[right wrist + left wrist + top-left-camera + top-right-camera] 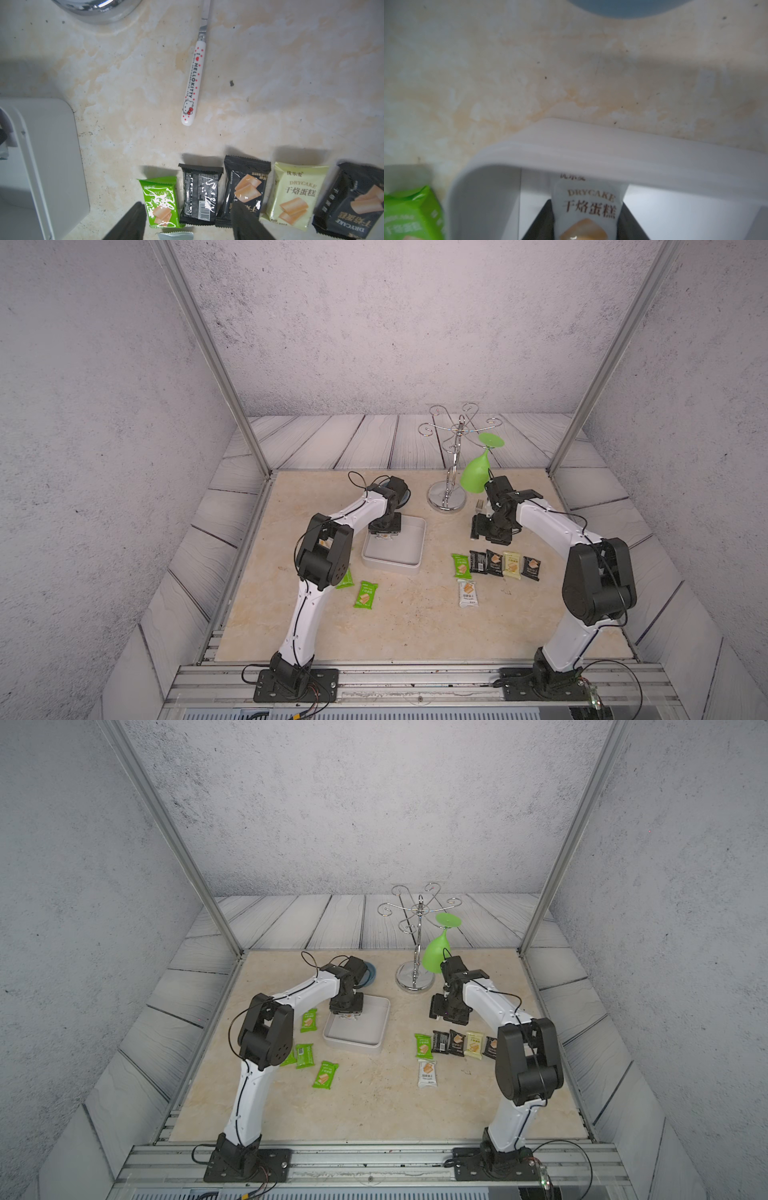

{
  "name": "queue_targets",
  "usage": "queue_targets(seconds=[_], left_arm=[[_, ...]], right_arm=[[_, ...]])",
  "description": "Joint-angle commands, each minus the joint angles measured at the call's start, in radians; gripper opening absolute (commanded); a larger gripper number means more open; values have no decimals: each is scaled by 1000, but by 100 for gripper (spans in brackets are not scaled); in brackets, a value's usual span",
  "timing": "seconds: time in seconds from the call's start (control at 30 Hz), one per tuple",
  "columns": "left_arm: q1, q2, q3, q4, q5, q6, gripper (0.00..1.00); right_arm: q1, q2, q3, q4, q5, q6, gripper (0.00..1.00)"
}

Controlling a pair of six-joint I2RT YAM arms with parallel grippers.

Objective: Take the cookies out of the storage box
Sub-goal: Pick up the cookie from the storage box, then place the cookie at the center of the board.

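Inside the shallow white plastic storage box point(571, 149), by its far wall, the left claw point(585, 204) pinches a white sealed cookie packet point(588, 209). The right claw point(187, 205) hangs open-jawed near the green, black and cream packets point(245, 187) lined on the bench point(270, 83).

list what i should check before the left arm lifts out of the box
1. Left gripper fingers against both edges of the white packet: ok.
2. Packet clear of the storage box rim: not ok, the rim hides its far end in the left wrist view.
3. Other packets in the box: none on the visible floor; under the gripper, cannot tell.
4. Right gripper out of the way: ok, open over the row of packets, apart from the box.
5. Blue bowl apart from the box: ok.
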Motion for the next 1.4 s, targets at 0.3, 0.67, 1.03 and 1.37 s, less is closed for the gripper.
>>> queue_targets(seconds=[0.3, 0.67, 1.03, 1.37], left_arm=[[-2, -266, -215, 56, 15, -56, 43], [-70, -564, -546, 101, 7, -133, 43], [-210, -760, -785, 108, -21, -236, 43], [-363, -759, -863, 119, -50, -263, 43]], right_arm=[[-3, -90, -48, -22, -24, 22, 69], [1, -161, -114, 0, -61, 42, 69], [16, -273, -245, 21, -73, 79, 68], [20, -349, -318, 22, -73, 97, 68]])
